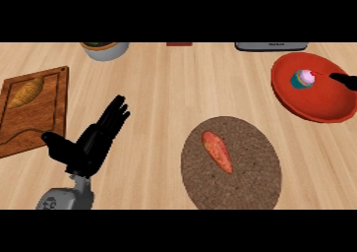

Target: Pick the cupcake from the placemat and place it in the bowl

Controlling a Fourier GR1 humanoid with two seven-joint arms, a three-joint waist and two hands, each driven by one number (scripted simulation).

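The cupcake (305,78), teal-wrapped with pink frosting and a red cherry, sits inside the red bowl (315,109) at the right. Only a black bit of my right hand (348,81) shows at the right edge, just beside the cupcake and over the bowl; it does not hold the cupcake. The round brown placemat (246,177) lies in the lower middle with an orange carrot (217,151) on it. My left hand (94,140) rests at the lower left, fingers straight and pointing up, nothing in it.
A wooden cutting board (43,115) with a golden bread-like item (27,92) lies at the left. A grey pot (105,50) stands at the back left, and a dark flat object (271,46) at the back right.
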